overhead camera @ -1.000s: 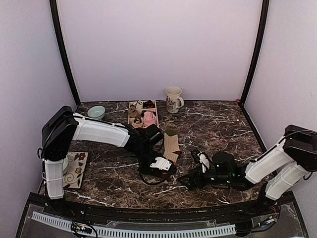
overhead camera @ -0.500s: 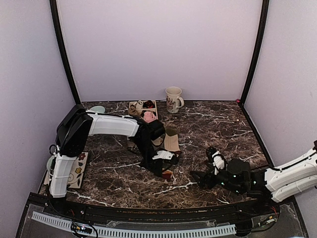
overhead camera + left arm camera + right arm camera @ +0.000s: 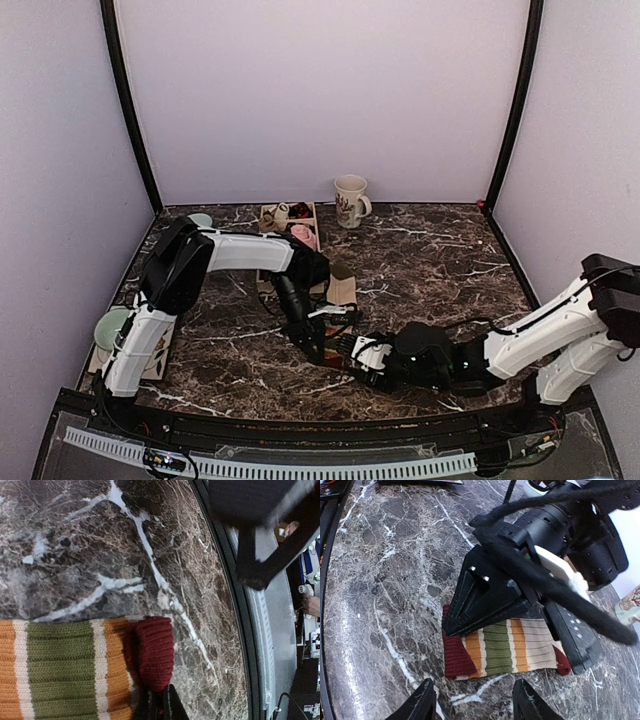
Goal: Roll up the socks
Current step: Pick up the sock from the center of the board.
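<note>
Left gripper (image 3: 161,704): jaws pinched shut on the maroon end of the striped sock (image 3: 495,652), pinning it flat on the bench (image 3: 75,540), near centre. Right gripper (image 3: 476,702): jaws partly open, empty, just beside the sock's edge. Probably lining up to start the roll.

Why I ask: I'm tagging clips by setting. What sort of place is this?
Probably a robot test booth: plain lilac walls enclose a marble-patterned table, two arms mounted at its near edge.

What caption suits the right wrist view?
Left hand pinches striped sock on marble table; open right hand faces it.
</note>
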Controlling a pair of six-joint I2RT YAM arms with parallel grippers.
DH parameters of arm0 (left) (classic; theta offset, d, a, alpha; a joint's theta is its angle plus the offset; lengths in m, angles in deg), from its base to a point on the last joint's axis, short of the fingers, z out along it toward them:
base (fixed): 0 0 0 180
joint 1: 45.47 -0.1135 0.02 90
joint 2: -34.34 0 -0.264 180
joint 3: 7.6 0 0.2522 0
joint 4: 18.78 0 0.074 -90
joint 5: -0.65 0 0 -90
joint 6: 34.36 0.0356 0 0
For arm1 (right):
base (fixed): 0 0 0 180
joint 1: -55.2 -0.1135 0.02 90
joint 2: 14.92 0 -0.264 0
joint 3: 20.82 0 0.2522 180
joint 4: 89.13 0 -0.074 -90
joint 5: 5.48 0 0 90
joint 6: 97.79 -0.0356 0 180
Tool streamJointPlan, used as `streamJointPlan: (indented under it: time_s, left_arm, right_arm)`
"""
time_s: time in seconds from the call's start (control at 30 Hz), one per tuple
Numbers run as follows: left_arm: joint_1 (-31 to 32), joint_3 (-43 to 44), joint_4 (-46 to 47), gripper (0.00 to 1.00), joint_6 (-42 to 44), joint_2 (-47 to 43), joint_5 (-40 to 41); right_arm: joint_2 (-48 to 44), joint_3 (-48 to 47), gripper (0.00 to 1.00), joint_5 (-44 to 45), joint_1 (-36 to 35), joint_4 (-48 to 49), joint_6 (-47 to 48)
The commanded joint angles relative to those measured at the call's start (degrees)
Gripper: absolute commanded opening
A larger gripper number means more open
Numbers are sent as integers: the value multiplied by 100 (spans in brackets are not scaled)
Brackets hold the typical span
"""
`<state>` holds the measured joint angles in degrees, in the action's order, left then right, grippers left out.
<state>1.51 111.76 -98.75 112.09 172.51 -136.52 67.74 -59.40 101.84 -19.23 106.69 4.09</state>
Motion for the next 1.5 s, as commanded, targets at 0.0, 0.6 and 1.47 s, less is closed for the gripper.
streamJointPlan:
  time_s: [0.0, 0.6, 1.47]
  left_arm:
    - [32, 80, -715, 5, 116, 440, 234]
    - [-14, 113, -664, 5, 44, 485, 249]
    - [-84, -29, -604, 6, -15, 209, 245]
  right_arm:
    - [655, -399, 51, -337, -61, 508, 954]
    - [1944, -840, 41, -865, -45, 1044, 996]
    - [2340, -603, 13, -1218, 401, 789, -356]
